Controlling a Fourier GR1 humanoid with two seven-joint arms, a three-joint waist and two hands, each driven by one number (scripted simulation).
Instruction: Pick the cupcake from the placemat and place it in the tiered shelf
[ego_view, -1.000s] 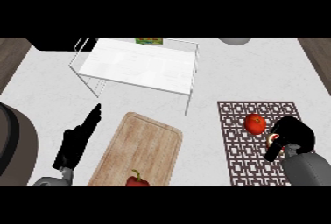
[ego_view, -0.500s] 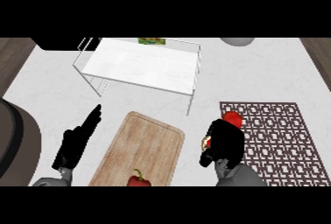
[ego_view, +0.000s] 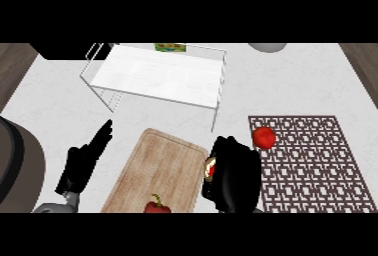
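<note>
Black fingers of my right hand (ego_view: 235, 172) curl round the cupcake (ego_view: 210, 167). Only a tan-and-red sliver of it shows at the hand's left side, over the right edge of the board (ego_view: 159, 165) and off the mat (ego_view: 310, 160). A red ball (ego_view: 263, 136) sits on the mat's left edge, just beside my fingertips. The shelf (ego_view: 162, 75) stands well apart, farther up the counter. My left hand (ego_view: 85, 162) rests left of the board, fingers straight. A pepper (ego_view: 155, 205) lies on the board's near end.

Right hand (ego_view: 235, 172) apparently curled shut; left hand (ego_view: 83, 160) rests open, fingers straight.
</note>
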